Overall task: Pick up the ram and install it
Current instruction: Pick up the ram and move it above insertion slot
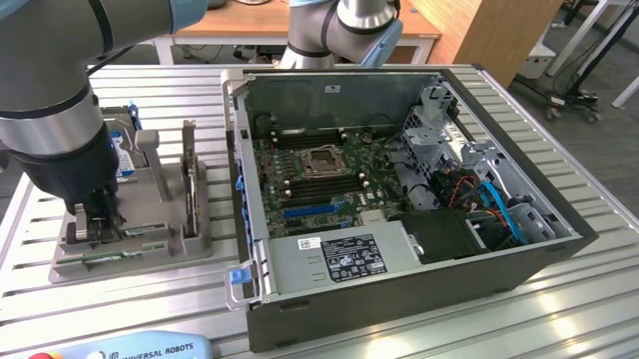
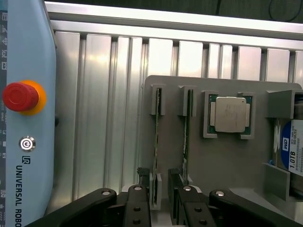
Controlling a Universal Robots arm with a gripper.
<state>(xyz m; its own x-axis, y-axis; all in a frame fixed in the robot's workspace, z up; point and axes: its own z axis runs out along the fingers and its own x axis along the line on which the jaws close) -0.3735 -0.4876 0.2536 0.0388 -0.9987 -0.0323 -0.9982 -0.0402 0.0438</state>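
Grey plastic makes up the one parts holder, which sits on the slatted aluminium desk near the desk edge on the exterior view's left. It carries two memory sticks, one processor and one hard drive. The ram, a slim green board standing on its long edge in a pair of slotted brackets, is the stick nearest the holder's side that faces the teach pendant. The second ram stick stands parallel just beside it in its own two brackets. Past that, the square silver processor lies flat in a framed pocket, and the hard drive with its blue label stands at the holder's far side. The tool hangs low over one end of the ram with its two black fingers part open, one on each side of that end's bracket and gripping nothing; whether they touch the bracket cannot be told. One open computer case lies near the middle of the desk, well apart from the ram, with one green motherboard, one bare processor socket and one labelled power supply showing inside. The pendant rests at the desk edge closest to the exterior camera and bears one red stop button.
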